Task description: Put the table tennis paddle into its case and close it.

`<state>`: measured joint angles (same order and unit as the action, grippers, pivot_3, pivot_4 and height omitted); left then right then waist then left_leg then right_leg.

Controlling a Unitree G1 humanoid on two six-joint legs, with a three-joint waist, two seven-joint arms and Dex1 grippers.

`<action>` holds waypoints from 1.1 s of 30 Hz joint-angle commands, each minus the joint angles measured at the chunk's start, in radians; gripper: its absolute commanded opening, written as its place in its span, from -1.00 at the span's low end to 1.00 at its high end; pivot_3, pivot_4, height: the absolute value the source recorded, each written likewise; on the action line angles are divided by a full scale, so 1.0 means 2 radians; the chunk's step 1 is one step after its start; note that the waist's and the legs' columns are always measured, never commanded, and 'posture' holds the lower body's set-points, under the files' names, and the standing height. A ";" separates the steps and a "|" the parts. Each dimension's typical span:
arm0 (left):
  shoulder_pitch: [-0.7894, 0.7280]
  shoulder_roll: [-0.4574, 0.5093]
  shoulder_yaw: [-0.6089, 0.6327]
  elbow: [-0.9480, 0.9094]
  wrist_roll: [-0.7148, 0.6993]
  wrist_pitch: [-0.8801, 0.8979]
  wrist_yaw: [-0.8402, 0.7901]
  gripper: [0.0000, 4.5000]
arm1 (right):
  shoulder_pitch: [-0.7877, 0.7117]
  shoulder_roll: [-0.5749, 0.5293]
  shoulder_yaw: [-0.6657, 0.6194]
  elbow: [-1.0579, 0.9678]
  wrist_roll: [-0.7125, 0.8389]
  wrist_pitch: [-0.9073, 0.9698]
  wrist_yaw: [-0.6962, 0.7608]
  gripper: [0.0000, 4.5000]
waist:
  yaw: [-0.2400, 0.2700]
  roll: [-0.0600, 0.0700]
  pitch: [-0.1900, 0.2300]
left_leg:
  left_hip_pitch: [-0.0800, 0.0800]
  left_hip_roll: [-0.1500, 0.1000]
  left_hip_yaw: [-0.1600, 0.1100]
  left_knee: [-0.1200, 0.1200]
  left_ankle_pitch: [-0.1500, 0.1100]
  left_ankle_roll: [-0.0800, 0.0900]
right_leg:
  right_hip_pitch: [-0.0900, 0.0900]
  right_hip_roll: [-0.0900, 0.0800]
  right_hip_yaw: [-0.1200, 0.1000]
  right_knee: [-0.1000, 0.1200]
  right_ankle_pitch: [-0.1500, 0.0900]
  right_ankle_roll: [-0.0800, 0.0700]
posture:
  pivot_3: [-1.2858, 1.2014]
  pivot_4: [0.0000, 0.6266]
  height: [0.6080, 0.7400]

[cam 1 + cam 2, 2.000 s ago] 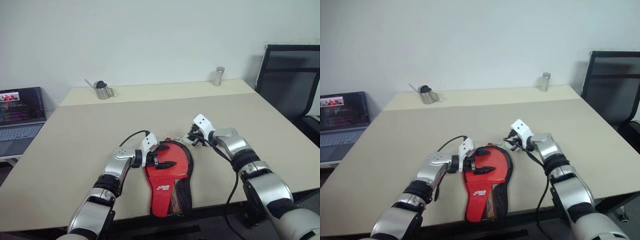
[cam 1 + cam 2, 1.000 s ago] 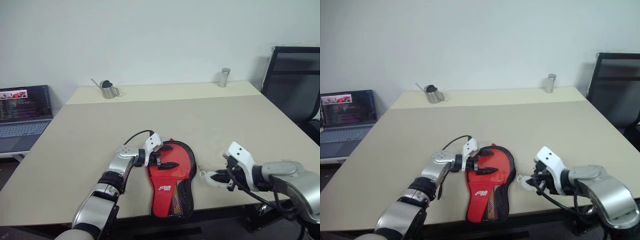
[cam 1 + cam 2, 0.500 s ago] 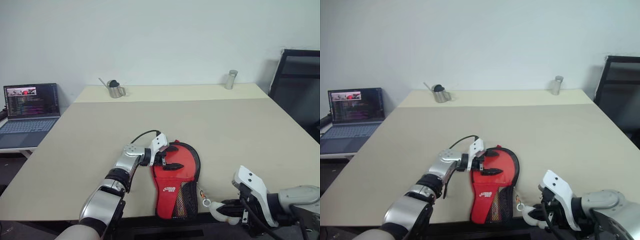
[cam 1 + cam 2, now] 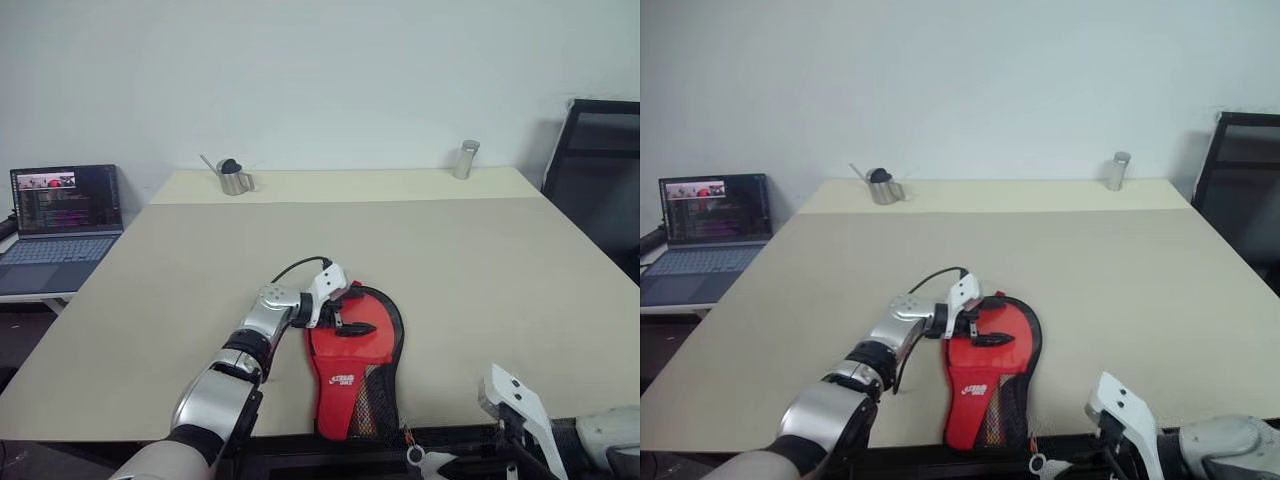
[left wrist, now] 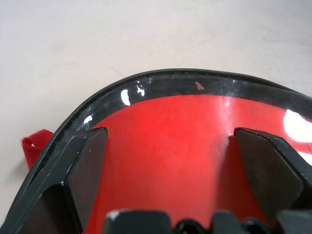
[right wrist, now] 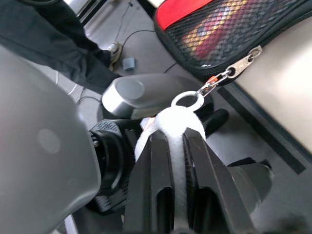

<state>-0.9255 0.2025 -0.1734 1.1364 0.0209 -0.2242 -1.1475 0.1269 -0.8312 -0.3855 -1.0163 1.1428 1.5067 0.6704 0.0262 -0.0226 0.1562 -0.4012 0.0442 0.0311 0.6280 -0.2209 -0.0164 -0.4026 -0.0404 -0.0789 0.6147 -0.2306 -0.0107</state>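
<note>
1. Far off on the left, past the table's (image 4: 150,290) edge, a laptop (image 4: 62,215) sits open with its screen lit.
2. At the table's back edge stand a small metal pitcher (image 4: 232,177) on the left and a metal cylinder (image 4: 464,159) on the right.
3. Near the front edge lies the case (image 4: 352,362), red side up — white logo and black mesh pocket toward the edge, round end pointing away.
4. On that round end rests the left gripper (image 4: 345,313), its fingers (image 5: 87,168) spread wide and lying against the red fabric, closed on nothing.
5. Whether the table tennis paddle is inside the case cannot be told.
6. Below the front edge, at the right, the right gripper (image 6: 178,146) is clamped on a white pull loop (image 6: 174,127) — a ring links it to the zipper tab (image 6: 241,61) at the case's narrow end.
7. A black chair (image 4: 600,165) stands at the far right.
</note>
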 commanded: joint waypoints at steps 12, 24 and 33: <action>0.025 -0.008 -0.032 0.046 0.052 0.006 0.009 1.00 | 0.067 -0.098 0.041 -0.009 0.145 -0.163 -0.141 -1.00 | 0.000 -0.001 0.000 | 0.000 0.000 0.000 0.000 -0.002 0.000 | 0.001 0.000 0.000 -0.002 0.000 0.001 | 0.03 -0.52 1.00; 0.036 0.008 -0.025 0.036 0.048 -0.001 0.008 1.00 | -0.026 -0.136 0.105 0.038 0.090 -0.216 -0.110 0.54 | -0.002 -0.001 0.000 | 0.001 0.000 0.000 0.000 -0.003 -0.002 | 0.001 0.000 0.000 -0.002 0.000 0.001 | 0.03 -0.52 1.00; 0.062 0.022 -0.013 -0.011 0.031 0.000 -0.001 1.00 | -0.199 -0.082 0.127 0.183 -0.026 -0.297 -0.094 0.99 | -0.006 0.000 0.000 | 0.001 0.001 0.000 0.000 -0.003 -0.002 | 0.001 0.000 0.000 -0.002 0.000 0.001 | 0.03 -0.52 1.00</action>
<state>-0.8725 0.2304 -0.1584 1.0673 0.0298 -0.2531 -1.1497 -0.2408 -1.0165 -0.1397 -0.7097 1.1620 0.9731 0.4930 0.0150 -0.0234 0.1554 -0.3991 0.0464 0.0329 0.6282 -0.2260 -0.0173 -0.4014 -0.0390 -0.0790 0.6108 -0.2311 -0.0089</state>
